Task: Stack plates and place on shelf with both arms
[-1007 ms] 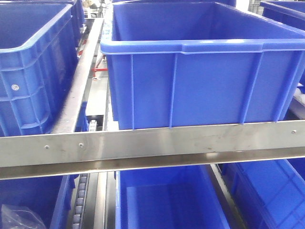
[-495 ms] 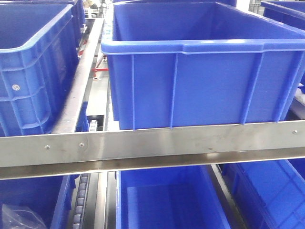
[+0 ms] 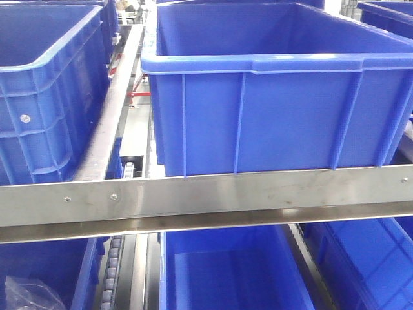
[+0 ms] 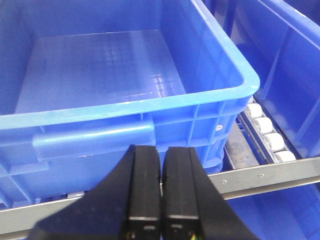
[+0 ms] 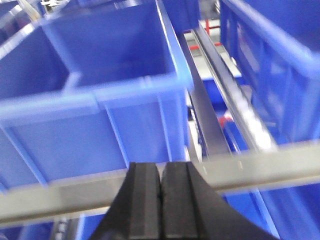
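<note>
No plate shows in any view. My left gripper (image 4: 161,150) is shut and empty, its black fingers pressed together in front of a large empty blue bin (image 4: 100,65) on the shelf. My right gripper (image 5: 161,167) is shut and empty too, held before a metal shelf rail (image 5: 235,167) with a blue bin (image 5: 110,60) behind it; this view is blurred. Neither gripper shows in the front view.
The front view shows a large blue bin (image 3: 277,97) on a metal shelf rail (image 3: 206,194), another blue bin (image 3: 45,90) to its left, and more bins (image 3: 226,271) on the level below. White rollers (image 4: 265,132) run beside the left bin.
The front view has shifted slightly: bins and rail sit a little further right and lower than a second ago.
</note>
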Action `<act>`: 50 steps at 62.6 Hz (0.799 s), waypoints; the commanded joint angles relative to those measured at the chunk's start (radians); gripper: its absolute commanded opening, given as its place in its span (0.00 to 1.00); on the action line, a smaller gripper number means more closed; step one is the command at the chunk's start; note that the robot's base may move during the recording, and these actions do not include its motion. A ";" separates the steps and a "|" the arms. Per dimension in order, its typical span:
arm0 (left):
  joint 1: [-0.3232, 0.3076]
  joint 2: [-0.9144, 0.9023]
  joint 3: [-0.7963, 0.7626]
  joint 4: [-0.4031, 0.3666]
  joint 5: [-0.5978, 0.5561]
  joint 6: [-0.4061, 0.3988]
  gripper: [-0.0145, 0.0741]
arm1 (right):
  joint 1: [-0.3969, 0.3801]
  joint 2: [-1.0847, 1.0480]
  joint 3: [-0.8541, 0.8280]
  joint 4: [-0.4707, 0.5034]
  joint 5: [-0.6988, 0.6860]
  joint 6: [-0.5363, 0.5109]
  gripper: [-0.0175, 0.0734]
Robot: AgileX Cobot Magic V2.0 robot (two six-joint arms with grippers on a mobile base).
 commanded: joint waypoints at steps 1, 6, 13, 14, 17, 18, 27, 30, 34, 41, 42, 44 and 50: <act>0.002 0.001 -0.032 -0.004 -0.081 0.002 0.26 | -0.011 -0.057 0.031 -0.010 -0.123 -0.006 0.25; 0.002 0.001 -0.032 -0.004 -0.081 0.002 0.26 | -0.012 -0.083 0.075 -0.010 -0.168 -0.006 0.25; 0.002 0.001 -0.032 -0.004 -0.084 0.002 0.26 | -0.014 -0.083 0.072 -0.010 -0.148 -0.006 0.25; 0.002 0.001 -0.032 -0.004 -0.084 0.002 0.26 | -0.015 -0.083 0.072 -0.010 -0.148 -0.006 0.25; 0.002 0.001 -0.032 -0.004 -0.084 0.002 0.26 | -0.015 -0.083 0.072 -0.010 -0.148 -0.006 0.25; 0.002 0.001 -0.032 -0.004 -0.084 0.002 0.26 | -0.015 -0.083 0.072 -0.010 -0.147 -0.006 0.25; 0.002 0.001 -0.032 -0.004 -0.084 0.002 0.26 | -0.015 -0.082 0.072 -0.010 -0.147 -0.006 0.25; 0.002 0.001 -0.032 -0.004 -0.084 0.002 0.26 | -0.015 -0.082 0.072 -0.010 -0.147 -0.006 0.25; 0.002 0.001 -0.032 -0.004 -0.084 0.002 0.26 | -0.015 -0.082 0.072 -0.010 -0.147 -0.006 0.25; 0.002 0.001 -0.032 -0.004 -0.084 0.002 0.26 | -0.015 -0.082 0.072 -0.010 -0.147 -0.006 0.25; 0.002 0.001 -0.032 -0.004 -0.084 0.002 0.26 | -0.015 -0.082 0.072 -0.010 -0.148 -0.006 0.25; 0.002 0.001 -0.032 -0.004 -0.084 0.002 0.26 | -0.015 -0.082 0.072 -0.010 -0.148 -0.006 0.25; 0.002 0.001 -0.032 -0.004 -0.084 0.002 0.26 | -0.015 -0.082 0.072 -0.010 -0.147 -0.006 0.25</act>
